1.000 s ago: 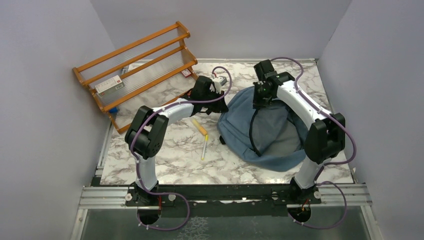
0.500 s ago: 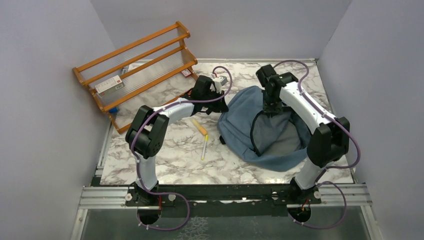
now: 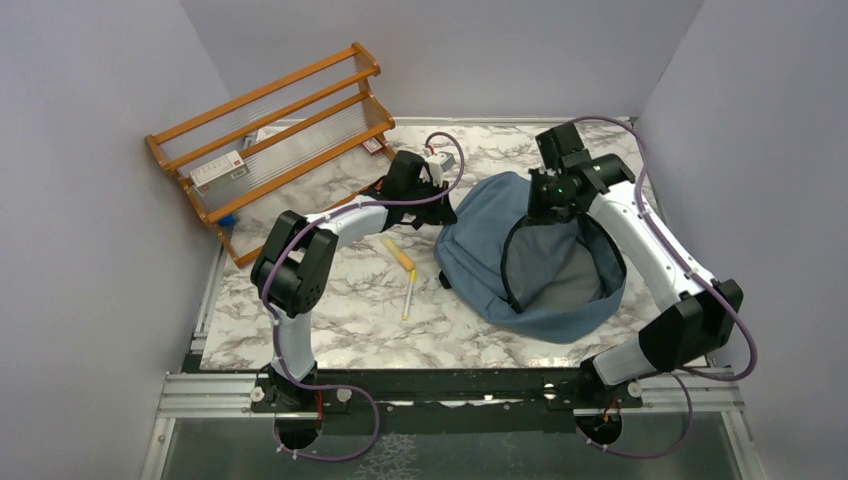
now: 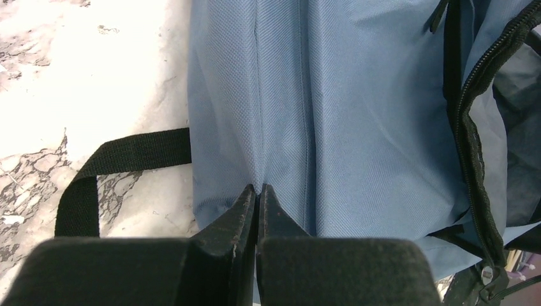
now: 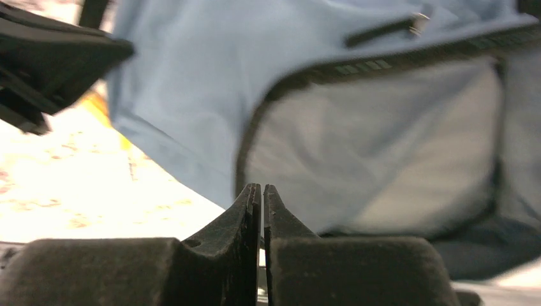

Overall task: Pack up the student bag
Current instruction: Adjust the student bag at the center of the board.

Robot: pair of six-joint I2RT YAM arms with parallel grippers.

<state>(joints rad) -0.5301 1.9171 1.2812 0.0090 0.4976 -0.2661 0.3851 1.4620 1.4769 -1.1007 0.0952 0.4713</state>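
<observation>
The dusty-blue student bag [image 3: 478, 245] lies right of the table's middle, its black-zippered opening [image 3: 555, 270] spread wide and showing the dark lining. My left gripper [image 3: 443, 213] is at the bag's left edge, and in the left wrist view it [image 4: 258, 189] is shut on a pinched fold of the blue fabric [image 4: 357, 127]. My right gripper [image 3: 548, 208] hangs over the far rim of the opening. In the right wrist view it [image 5: 262, 188] is shut, with nothing showing between the jaws, above the open mouth [image 5: 376, 140].
An orange marker [image 3: 399, 254] and a yellow pen [image 3: 409, 293] lie on the marble left of the bag. A wooden rack [image 3: 270, 140] with a white box [image 3: 217, 170] stands at the back left. A black strap [image 4: 121, 156] loops out on the table.
My right arm has swung to the right and the bag's opening has stayed about as wide. My left gripper has held still on the fabric.
</observation>
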